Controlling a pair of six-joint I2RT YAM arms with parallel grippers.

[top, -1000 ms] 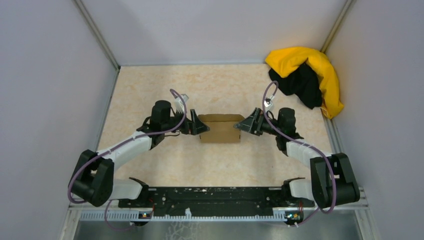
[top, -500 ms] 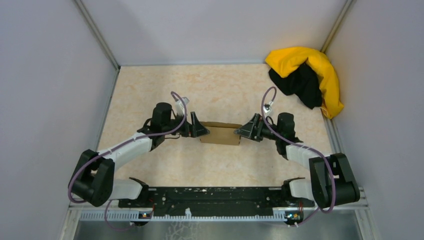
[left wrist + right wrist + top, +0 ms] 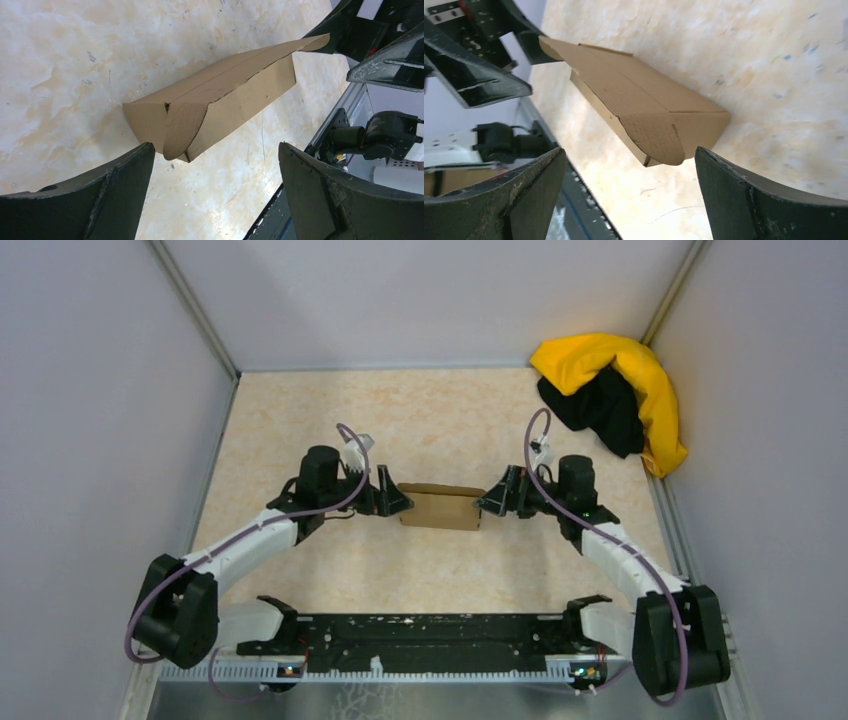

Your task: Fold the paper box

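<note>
The paper box (image 3: 441,508) is lying on the beige marbled worktop (image 3: 440,410), roughly midway between the two arms and nearer the front edge than the back wall. It is standing as a low, long, folded box with its long axis running left to right. The left claw (image 3: 393,496) is facing the box's left end and the right claw (image 3: 491,499) is facing its right end, so the two claws are flanking the box from opposite sides. The left claw is standing fully open and is gripping nothing: in the left wrist view its two dark fingers (image 3: 107,195) are framing the near end of the box, which is sitting just ahead of them. The right claw is likewise standing wide open and empty, its fingers (image 3: 744,195) framing the opposite end. At each end a rounded cardboard flap is hanging loose over the end face rather than lying tucked in. In the left wrist view the top panel is lifting slightly at its far corner, close beside the right claw. Whether either claw's tips are touching the cardboard cannot be determined. A yellow-and-black cloth heap (image 3: 615,390) is lying in the far right corner, well apart from the box.
</note>
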